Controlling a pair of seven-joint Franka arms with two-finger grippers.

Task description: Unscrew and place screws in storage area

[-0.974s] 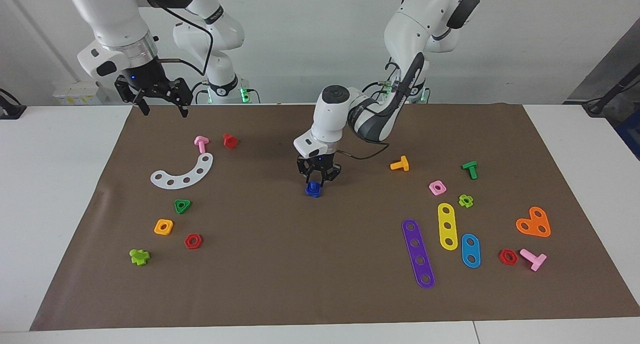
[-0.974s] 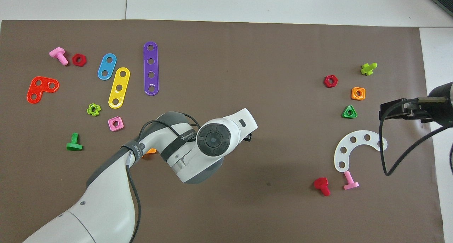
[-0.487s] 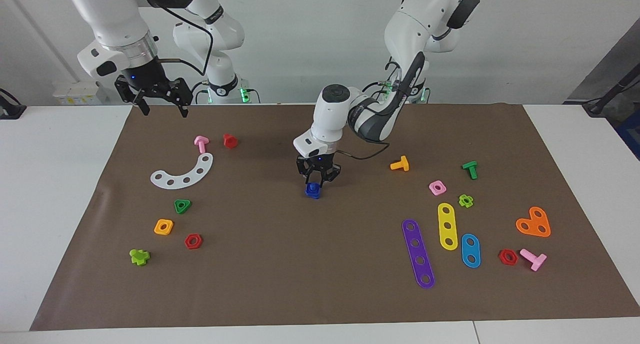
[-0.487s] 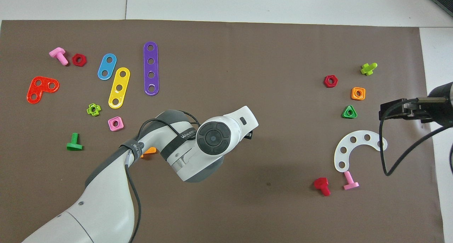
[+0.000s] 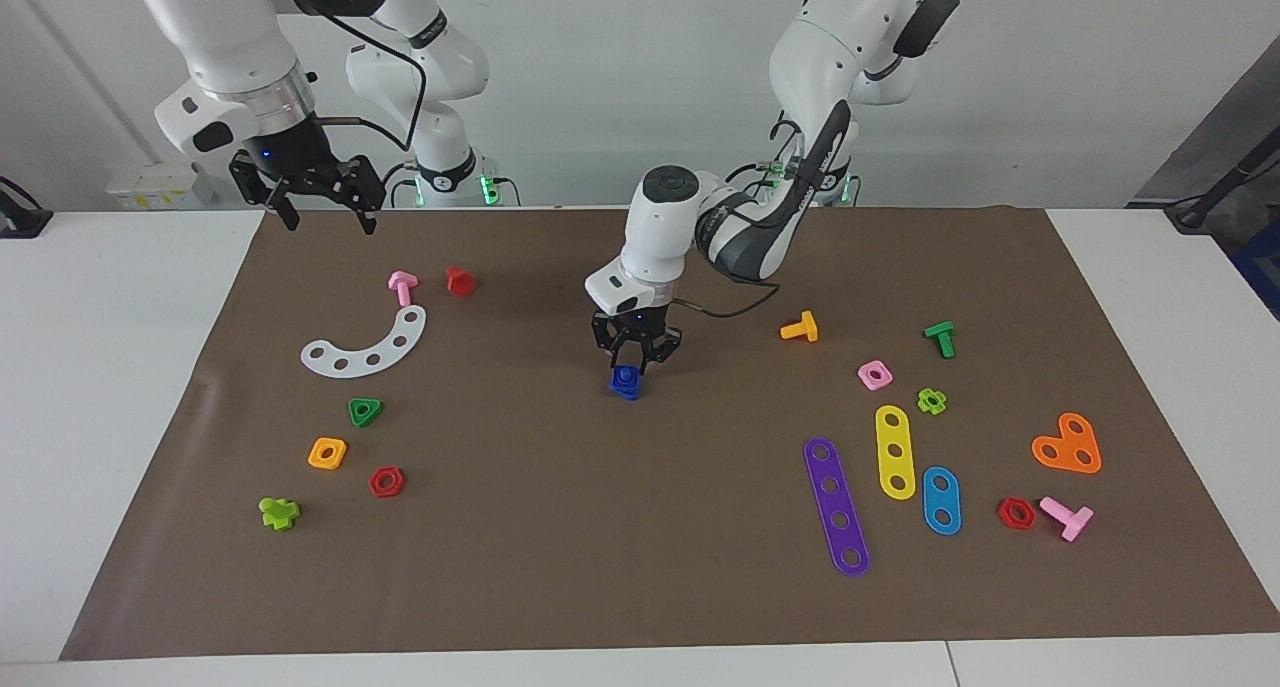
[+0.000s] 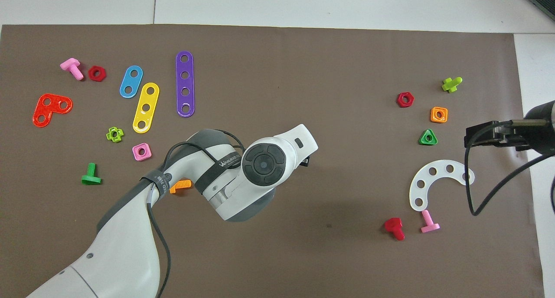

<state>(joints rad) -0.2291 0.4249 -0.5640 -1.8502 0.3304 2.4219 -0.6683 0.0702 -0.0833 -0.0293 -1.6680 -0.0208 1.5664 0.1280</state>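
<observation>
The left claw (image 5: pixel 634 364) is down in the middle of the brown paper mat (image 5: pixel 640 587), its fingertips pinched together on the top of the small dark-blue bolt (image 5: pixel 626 381). The bolt sits at mat level under the claw; whether it rests on the paper or is just lifted off it I cannot tell. In the overhead view the left arm's wrist covers the bolt completely.

The right claw (image 5: pixel 318 202) hangs in the air over the mat's edge at the right arm's end of the counter, fingers spread apart and holding nothing; that arm waits.

The storage area lies toward the right arm's end: a white curved strip (image 5: pixel 367 347) with a pink bolt (image 5: pixel 402 287) and a red bolt (image 5: pixel 460 281) near it on the robots' side, and farther from the robots a green triangle nut (image 5: pixel 365 411), an orange square nut (image 5: pixel 327 453) and a red hexagon nut (image 5: pixel 386 482). The blue bolt is well apart from all of these.
</observation>
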